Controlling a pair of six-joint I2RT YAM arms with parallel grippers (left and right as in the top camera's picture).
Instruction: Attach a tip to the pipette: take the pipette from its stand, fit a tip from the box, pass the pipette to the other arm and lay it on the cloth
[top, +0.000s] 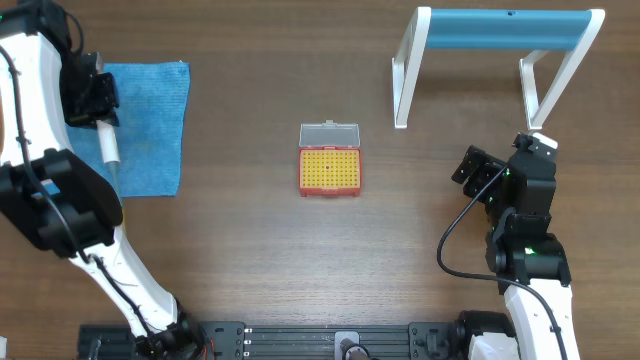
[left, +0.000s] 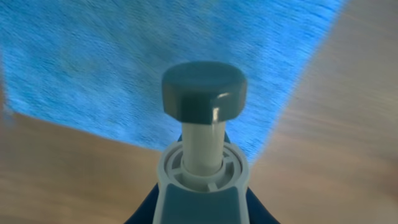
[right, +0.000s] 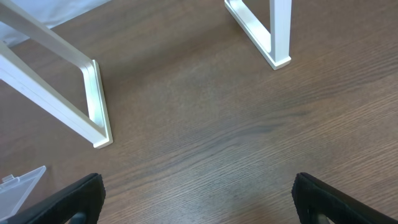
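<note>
One pipette (left: 204, 143) is clamped in the left pincer (top: 98, 105). It has a grey plunger knob, a pale stem and a white collar, and its white lower body slants out past the fingertips over the blue cloth (top: 150, 120) at the counter's (top: 250, 260) left side. The left arm is folded at the elbow, with its wrist above the cloth. The right pincer (right: 202, 205) gapes wide above bare counter beside the stand (top: 500, 30). The tip box (top: 330, 165) sits mid-counter with its lid open.
</note>
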